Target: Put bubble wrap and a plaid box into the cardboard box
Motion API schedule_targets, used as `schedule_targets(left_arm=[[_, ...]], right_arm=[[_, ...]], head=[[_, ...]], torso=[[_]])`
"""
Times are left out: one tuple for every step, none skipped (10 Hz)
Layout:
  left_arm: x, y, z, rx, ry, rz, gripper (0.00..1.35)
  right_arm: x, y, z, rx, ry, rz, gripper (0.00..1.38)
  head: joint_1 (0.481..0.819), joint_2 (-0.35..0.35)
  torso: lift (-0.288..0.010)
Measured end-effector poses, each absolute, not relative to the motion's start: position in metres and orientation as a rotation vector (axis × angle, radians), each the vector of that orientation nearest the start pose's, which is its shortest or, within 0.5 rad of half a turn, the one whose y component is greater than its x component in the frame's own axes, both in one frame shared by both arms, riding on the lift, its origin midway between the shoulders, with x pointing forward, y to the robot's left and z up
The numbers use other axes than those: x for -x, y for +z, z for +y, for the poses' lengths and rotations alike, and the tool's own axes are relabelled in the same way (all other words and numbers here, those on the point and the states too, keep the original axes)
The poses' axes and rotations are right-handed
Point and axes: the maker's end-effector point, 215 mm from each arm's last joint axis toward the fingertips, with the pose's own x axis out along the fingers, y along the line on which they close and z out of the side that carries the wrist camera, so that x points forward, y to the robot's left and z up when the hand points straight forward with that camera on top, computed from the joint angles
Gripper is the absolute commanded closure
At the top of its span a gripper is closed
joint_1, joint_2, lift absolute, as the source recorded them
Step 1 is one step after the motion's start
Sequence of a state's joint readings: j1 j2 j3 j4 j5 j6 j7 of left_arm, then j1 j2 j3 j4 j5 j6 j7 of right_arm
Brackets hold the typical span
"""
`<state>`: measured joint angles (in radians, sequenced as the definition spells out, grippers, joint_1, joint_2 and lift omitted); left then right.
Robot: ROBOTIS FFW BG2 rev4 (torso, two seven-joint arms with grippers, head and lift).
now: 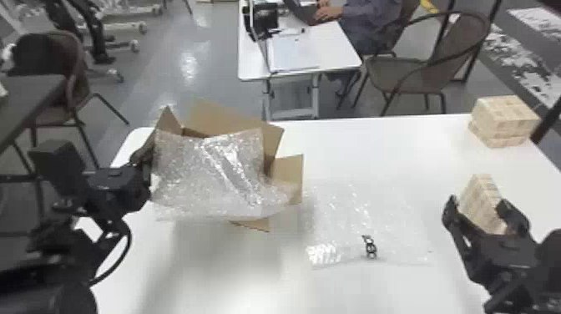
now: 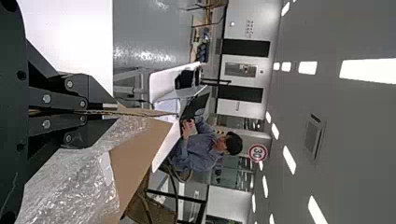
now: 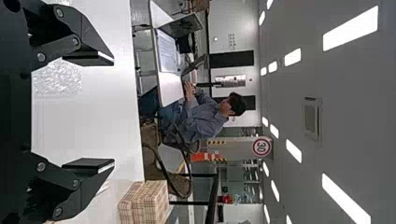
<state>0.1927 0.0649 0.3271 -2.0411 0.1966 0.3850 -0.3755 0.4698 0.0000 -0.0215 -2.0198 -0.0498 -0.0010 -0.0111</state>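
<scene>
Head view: left end effector pinches cardboard box, right gapes.

In the head view, the crumpled sheet of clear bubble wrap conceals the near wall of the open brown cardboard box, and the box's contents cannot be determined. The fingertips of the left gripper are obscured beside it. The lower end of the upright tan plaid box is hidden behind the right gripper, its pattern blurred. The flat clear plastic sheet has an indistinct outline; its small dark mark is illegible. The picture's edges cut off both black arms and the white table. In the right wrist view, the stacked tan plaid boxes are cropped.
</scene>
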Motion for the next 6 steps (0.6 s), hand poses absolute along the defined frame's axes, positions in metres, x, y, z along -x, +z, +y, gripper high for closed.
schedule_targets(left_arm=[[-0.521,-0.281,0.329,0.087,-0.124,0.056,1.23],[-0.520,-0.281,0.330,0.086,-0.123,0.056,1.23],[-0.520,-0.282,0.330,0.086,-0.124,0.057,1.23],[-0.520,-0.282,0.330,0.088,-0.124,0.057,1.23],[-0.519,-0.283,0.330,0.090,-0.123,0.059,1.23],[-0.518,-0.284,0.330,0.092,-0.122,0.059,1.23]], right_arm=[[-0.448,-0.350,-0.251,-0.035,-0.069,0.026,0.48],[-0.443,-0.363,-0.262,-0.031,-0.097,0.041,0.48],[-0.438,-0.375,-0.274,-0.026,-0.128,0.060,0.48],[-0.432,-0.389,-0.287,-0.024,-0.175,0.082,0.48],[-0.426,-0.404,-0.297,-0.026,-0.208,0.103,0.48],[-0.424,-0.417,-0.306,-0.030,-0.227,0.121,0.49]], head=[[0.695,0.091],[0.695,0.079],[0.695,0.065],[0.695,0.050],[0.695,0.043],[0.695,0.032]], torso=[[-0.108],[-0.108],[-0.108],[-0.108],[-0.108],[-0.108]])
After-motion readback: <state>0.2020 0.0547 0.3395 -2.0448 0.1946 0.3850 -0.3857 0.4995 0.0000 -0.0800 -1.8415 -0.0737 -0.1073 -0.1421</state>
